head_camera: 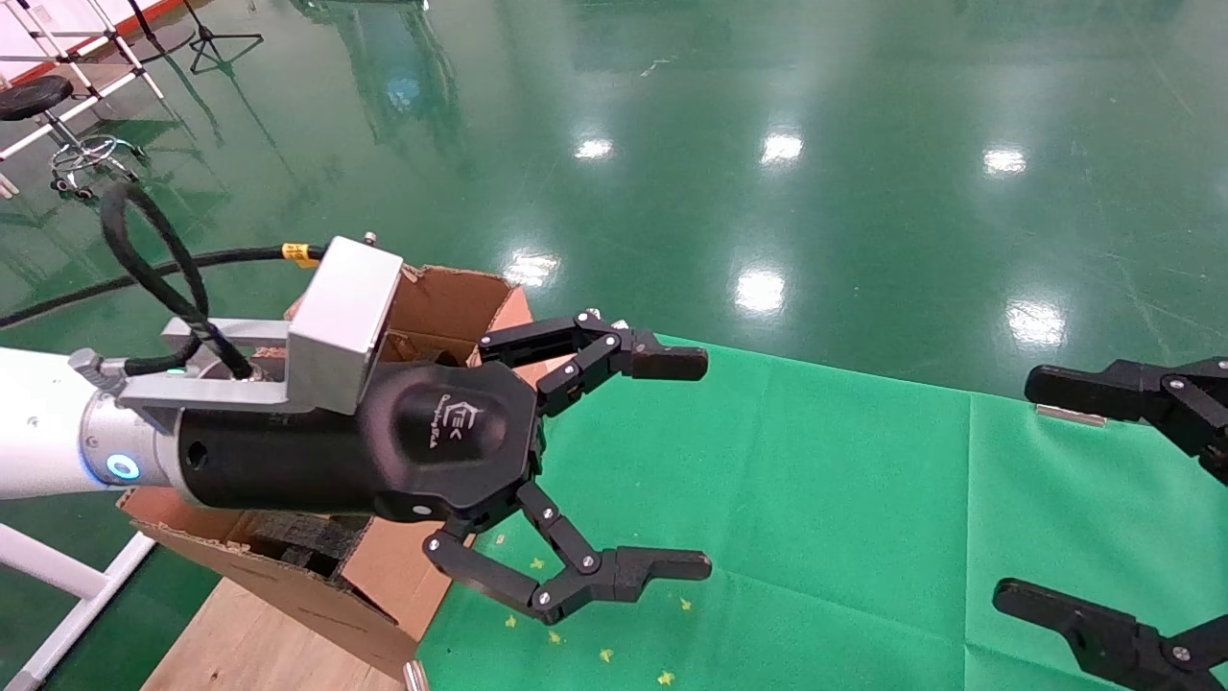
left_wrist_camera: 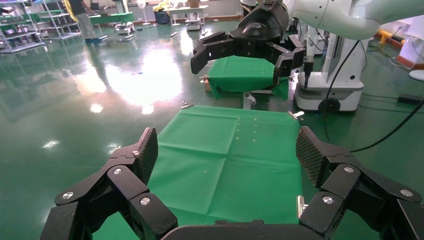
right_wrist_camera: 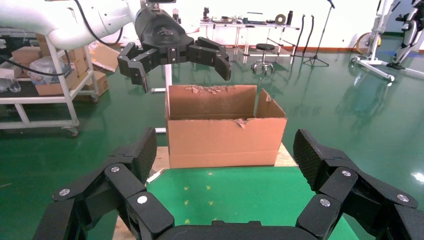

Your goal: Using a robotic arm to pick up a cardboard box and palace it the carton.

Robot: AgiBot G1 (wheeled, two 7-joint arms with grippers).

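Observation:
The carton (head_camera: 451,299) is a large brown box with ragged flaps and black foam (head_camera: 305,539) inside; it stands at the left end of the green-covered table (head_camera: 815,499). It also shows in the right wrist view (right_wrist_camera: 225,135). My left gripper (head_camera: 686,464), on the white arm, hovers open and empty just to the right of the carton, above the cloth. My right gripper (head_camera: 1031,489) is open and empty at the right edge. Each wrist view shows its own open fingers, left (left_wrist_camera: 227,150) and right (right_wrist_camera: 225,150), over bare cloth. The small cardboard box is out of view.
The carton rests on a wooden board (head_camera: 249,643) beside the cloth. A stool (head_camera: 38,96) and stands are on the green floor at the far left. A cart with boxes (right_wrist_camera: 50,80) stands behind the carton. Another green table (left_wrist_camera: 240,75) lies beyond.

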